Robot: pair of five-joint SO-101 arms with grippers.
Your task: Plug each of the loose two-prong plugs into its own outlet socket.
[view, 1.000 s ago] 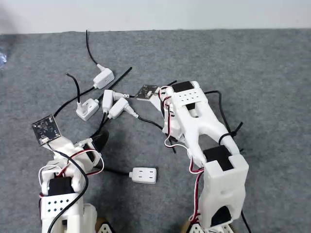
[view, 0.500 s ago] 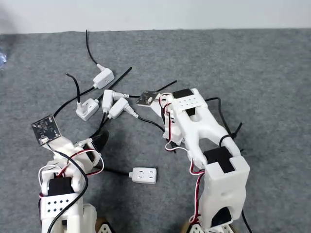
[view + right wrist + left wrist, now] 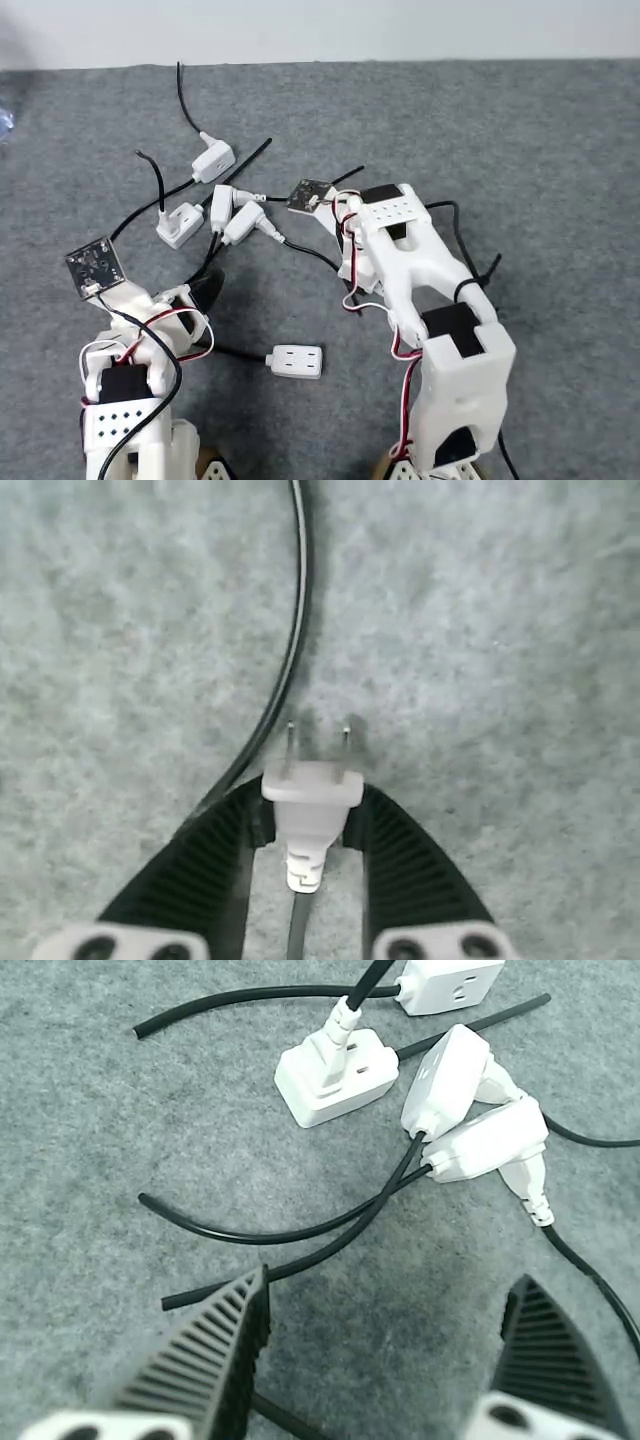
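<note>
Foreground: seeing white outlet block (image 3: 297,361) lying flat on grey carpet (image 3: 520,150) between the two arm bases, black cord leaving toward 9 o'clock. Moving out: finding left gripper (image 3: 390,1290) hovering over carpet, jaws spread wide, gripping nothing. Finding right gripper (image 3: 310,818) at about 2 o'clock of it, jaws clamping white two-prong plug (image 3: 311,785) by the body, both prongs poking clear past the fingertips, low over carpet, black cable (image 3: 296,610) passing just beside. Farther out, at 12 o'clock of left gripper: noting one socket body (image 3: 445,1080) touching second socket body (image 3: 490,1140), black cords crossing under both. Noting socket with white plug in it at 9 o'clock of that pair, near. Noting farthest socket (image 3: 213,160) at 12 o'clock, lying apart.
</note>
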